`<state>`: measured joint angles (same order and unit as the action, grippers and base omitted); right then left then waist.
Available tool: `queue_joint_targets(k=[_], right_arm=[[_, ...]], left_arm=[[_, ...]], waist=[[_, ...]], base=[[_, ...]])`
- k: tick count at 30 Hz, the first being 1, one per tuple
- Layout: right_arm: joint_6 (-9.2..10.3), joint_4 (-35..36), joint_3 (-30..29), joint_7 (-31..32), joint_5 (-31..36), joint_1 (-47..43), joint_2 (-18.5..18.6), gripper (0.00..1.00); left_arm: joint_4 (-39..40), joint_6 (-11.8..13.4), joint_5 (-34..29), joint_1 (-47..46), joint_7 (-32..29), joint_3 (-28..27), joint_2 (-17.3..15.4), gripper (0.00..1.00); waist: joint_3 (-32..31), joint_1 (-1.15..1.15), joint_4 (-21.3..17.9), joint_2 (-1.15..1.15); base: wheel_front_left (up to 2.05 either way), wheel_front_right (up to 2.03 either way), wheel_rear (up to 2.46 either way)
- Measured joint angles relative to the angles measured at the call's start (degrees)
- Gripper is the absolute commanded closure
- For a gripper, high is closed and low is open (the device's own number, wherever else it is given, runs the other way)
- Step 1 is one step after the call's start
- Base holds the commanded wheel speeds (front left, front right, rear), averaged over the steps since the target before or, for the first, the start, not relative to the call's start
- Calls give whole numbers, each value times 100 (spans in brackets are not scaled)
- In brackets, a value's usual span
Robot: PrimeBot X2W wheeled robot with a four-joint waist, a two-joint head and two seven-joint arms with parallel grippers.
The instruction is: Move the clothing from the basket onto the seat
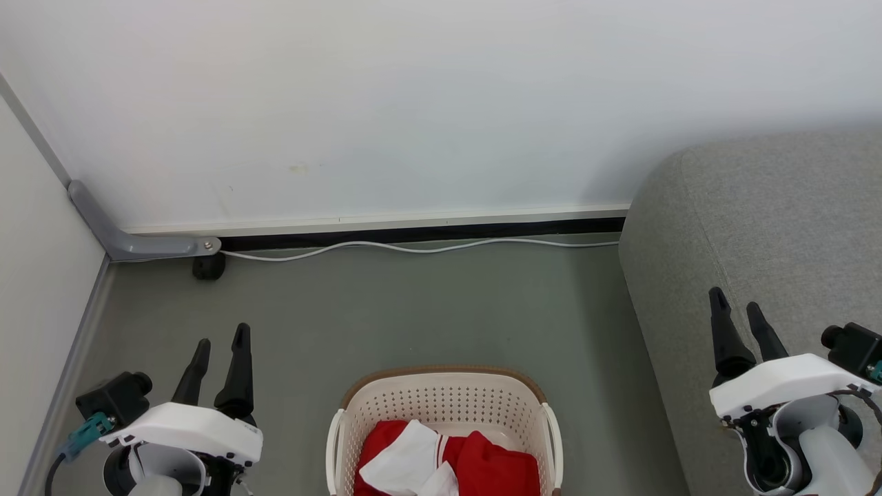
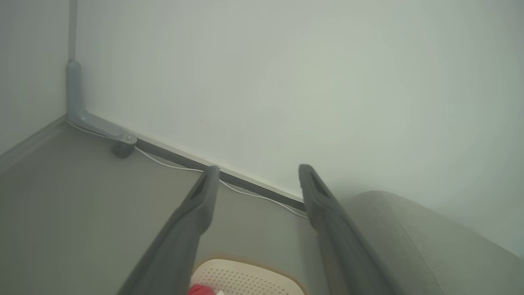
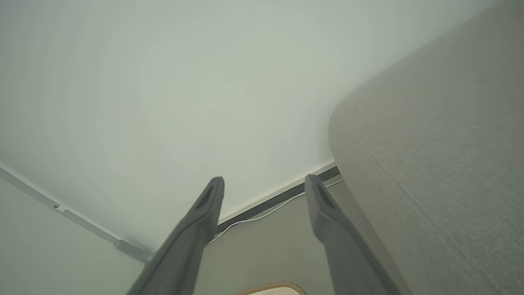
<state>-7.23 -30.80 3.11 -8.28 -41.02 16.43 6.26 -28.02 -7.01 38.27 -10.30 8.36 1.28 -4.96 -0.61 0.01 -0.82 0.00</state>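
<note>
By my reckoning nothing has crossed over yet. The clothing [image 1: 482, 468], red with white panels, lies heaped inside the basket [image 1: 444, 373] at six o'clock in my head view. No red shows on the stretch of seat [image 1: 758, 227] I can see at three o'clock.

My left fingers [image 1: 233, 351] stand at about eight o'clock over the floor [image 1: 413, 310], spread wide and holding nothing. My right fingers [image 1: 726, 318], at four o'clock by the seat's rounded edge, are just as wide apart and just as empty. Both are well apart from the basket.

So I judge the whole job is left: reach into the basket, take a garment, carry it toward three o'clock onto the seat, and repeat.
</note>
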Motion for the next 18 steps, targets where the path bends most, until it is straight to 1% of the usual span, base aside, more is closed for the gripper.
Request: queue_joint_targets(k=[18], right_arm=[[0,-270,153,-304,1112,277,107,0]], left_arm=[[-190,-5,-1180,-219,309,77,-83,0]], waist=[[-4,0,-35,0]], base=[[0,0,0]])
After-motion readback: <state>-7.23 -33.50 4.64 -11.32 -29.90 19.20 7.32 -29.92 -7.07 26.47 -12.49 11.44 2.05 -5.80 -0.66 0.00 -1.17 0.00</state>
